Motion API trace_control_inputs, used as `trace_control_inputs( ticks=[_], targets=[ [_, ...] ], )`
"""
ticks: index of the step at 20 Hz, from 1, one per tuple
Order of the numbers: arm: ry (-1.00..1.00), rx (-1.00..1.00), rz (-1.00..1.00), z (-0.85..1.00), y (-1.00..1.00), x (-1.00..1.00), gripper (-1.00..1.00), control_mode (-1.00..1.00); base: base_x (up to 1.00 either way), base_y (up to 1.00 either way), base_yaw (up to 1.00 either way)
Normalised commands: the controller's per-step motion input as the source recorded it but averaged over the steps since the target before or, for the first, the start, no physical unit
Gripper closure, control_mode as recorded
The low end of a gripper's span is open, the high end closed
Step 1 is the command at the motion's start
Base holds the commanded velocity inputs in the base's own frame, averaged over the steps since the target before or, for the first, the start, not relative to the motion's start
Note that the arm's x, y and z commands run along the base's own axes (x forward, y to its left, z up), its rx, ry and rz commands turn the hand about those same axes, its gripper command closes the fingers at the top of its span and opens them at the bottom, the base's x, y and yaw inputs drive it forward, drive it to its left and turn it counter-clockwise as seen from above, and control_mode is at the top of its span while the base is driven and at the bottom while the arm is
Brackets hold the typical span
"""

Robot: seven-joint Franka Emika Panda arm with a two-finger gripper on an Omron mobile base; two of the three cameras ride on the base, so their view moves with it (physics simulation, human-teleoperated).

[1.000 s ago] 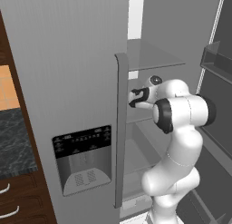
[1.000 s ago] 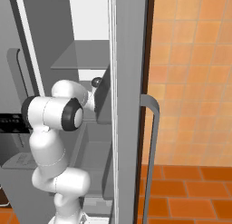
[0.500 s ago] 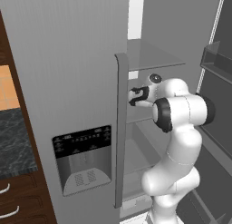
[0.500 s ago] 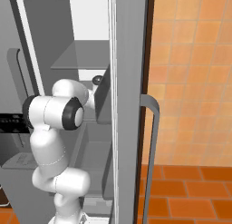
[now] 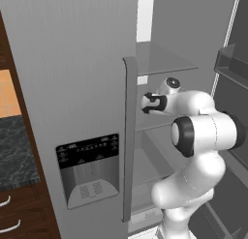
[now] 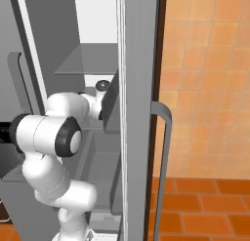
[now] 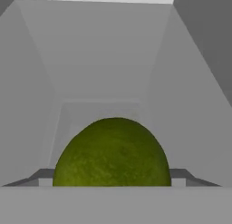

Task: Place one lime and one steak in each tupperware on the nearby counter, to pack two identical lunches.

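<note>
Fridge, tall and grey with a long vertical handle and a dispenser panel on its closed left door, stands open on the side where the white arm reaches in. Glass shelves lie above and below the level of the arm's wrist in the left base view, and the open right door stands beside the arm in the right base view, with an orange tiled wall beyond it. Well off to the left of the arm, a strip of the dark marbled desk sits over brown drawers. In the hand view, the lime sits right between the gripper fingertips, which stand close on either side of it; whether they actually press on it I cannot tell. Grey fridge walls run away behind the lime.
</note>
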Motion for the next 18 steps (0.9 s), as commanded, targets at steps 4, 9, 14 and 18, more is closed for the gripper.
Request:
trace_control_inputs(
  ticks=[4, 9, 14, 18],
  targets=[
    [0.01, 0.0, 0.12, 0.79, 0.0, -0.79, 1.0, -1.0, 0.0, 0.0, 0.0],
    [0.16, 0.0, 0.11, 0.47, 0.0, -0.7, 1.0, -1.0, 0.0, 0.0, 0.0],
    [0.13, 0.0, 0.05, 0.04, 0.0, -0.97, 1.0, -1.0, 0.0, 0.0, 0.0],
    [0.03, 0.0, 0.01, 0.18, 0.0, -1.0, 1.0, -1.0, 0.0, 0.0, 0.0]
  ],
)
